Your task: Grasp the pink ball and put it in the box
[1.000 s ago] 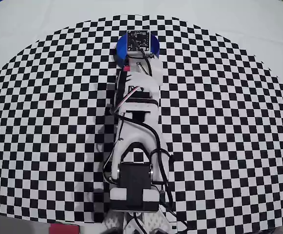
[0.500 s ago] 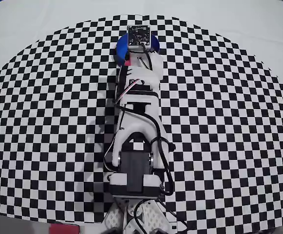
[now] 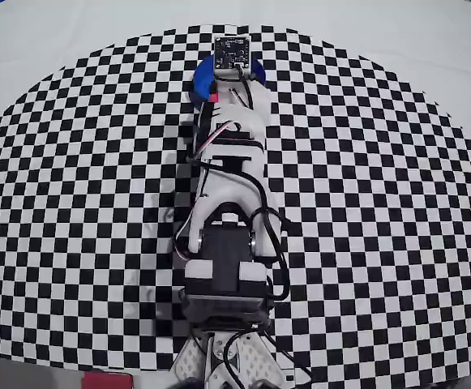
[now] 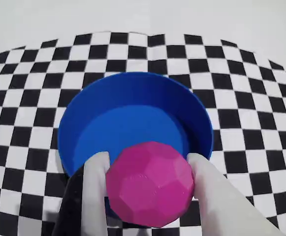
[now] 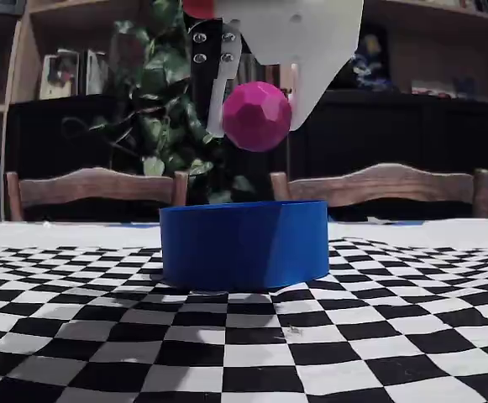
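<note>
Over the last second I've stretched the arm farther out, so the tool [image 5: 256,113] now hangs above the box [image 5: 244,243], its white fingers [image 4: 96,196] clamped on either side of the pink ball [image 5: 256,116]. I'm holding the faceted, matte ball well clear of the rim, over the near part of the opening, so it can drop inside. The box is a smooth, round blue tub, empty, on the checkered worktop [image 5: 378,336].

White arm [image 3: 227,174], black motors, dark cables, silver screws.
</note>
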`<control>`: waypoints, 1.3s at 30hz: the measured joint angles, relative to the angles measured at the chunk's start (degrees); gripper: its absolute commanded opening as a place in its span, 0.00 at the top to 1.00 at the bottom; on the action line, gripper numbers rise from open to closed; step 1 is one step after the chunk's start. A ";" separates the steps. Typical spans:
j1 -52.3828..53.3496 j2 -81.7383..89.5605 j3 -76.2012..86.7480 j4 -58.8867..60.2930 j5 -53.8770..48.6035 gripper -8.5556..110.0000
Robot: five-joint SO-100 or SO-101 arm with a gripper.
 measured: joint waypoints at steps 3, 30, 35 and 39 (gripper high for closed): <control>0.00 -0.88 -1.05 -0.09 0.00 0.93; -1.23 -10.55 -10.37 -0.09 0.00 0.93; -1.93 -11.78 -11.69 -0.09 0.00 0.93; -1.49 -13.01 -13.10 -0.09 0.00 0.93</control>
